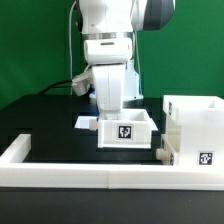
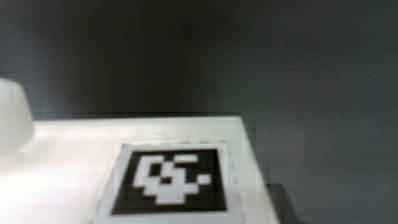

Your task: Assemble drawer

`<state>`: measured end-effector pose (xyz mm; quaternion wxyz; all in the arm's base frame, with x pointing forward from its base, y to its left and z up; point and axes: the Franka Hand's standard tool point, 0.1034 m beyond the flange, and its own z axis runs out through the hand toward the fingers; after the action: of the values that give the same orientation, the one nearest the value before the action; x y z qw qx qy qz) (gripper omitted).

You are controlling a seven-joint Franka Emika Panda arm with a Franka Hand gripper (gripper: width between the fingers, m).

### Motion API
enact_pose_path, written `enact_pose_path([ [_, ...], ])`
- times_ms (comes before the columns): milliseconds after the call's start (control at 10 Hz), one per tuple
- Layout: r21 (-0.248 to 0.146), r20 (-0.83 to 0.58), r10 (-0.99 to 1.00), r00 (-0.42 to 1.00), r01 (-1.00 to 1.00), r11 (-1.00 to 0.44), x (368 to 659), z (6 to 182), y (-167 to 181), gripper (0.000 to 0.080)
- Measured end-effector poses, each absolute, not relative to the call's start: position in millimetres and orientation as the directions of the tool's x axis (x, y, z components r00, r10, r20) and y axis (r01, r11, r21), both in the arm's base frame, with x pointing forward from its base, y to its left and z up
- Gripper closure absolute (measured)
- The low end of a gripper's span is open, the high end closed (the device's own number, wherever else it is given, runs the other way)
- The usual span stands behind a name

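The gripper (image 1: 111, 108) hangs straight down from the white arm, its tip low at the back edge of the small white rectangular plastic tray (image 1: 125, 128). Its jaws are clamped on the tray's rear wall.

The tray is held upright above the black worktop (image 1: 45, 115), open side up, its black-and-white square tag (image 1: 125, 129) on the wall facing the exterior camera. Its long axis runs from the exterior view's left to right. The wrist view is blurred; it shows a white surface of the tray (image 2: 107, 140) with a tag (image 2: 173, 178) on it, seen from very near.

To the exterior view's right, just beside the tray, stands the tall boxy white plastic shell (image 1: 193, 130), open at the top, with a tag (image 1: 206, 158) low on its front. A small flat white piece (image 1: 87, 122) lies on the worktop near the tray's left rear corner. The long low white border rail (image 1: 90, 173) runs across the front and turns back along the exterior view's left.
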<state>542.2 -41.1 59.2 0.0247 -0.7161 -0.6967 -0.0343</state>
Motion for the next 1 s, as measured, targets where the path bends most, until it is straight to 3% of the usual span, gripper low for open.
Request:
enact_pose_path([
  [300, 0.006, 0.086, 0.996, 0.012, 1.0, -0.012, 544, 57.9, -33, 0.0757],
  [400, -0.014, 0.087, 0.996, 0.013, 1.0, -0.012, 542, 56.7, -34, 0.0757],
  [1000, -0.013, 0.087, 0.996, -0.01, 1.0, 0.012, 540, 54.2, -17, 0.0757],
])
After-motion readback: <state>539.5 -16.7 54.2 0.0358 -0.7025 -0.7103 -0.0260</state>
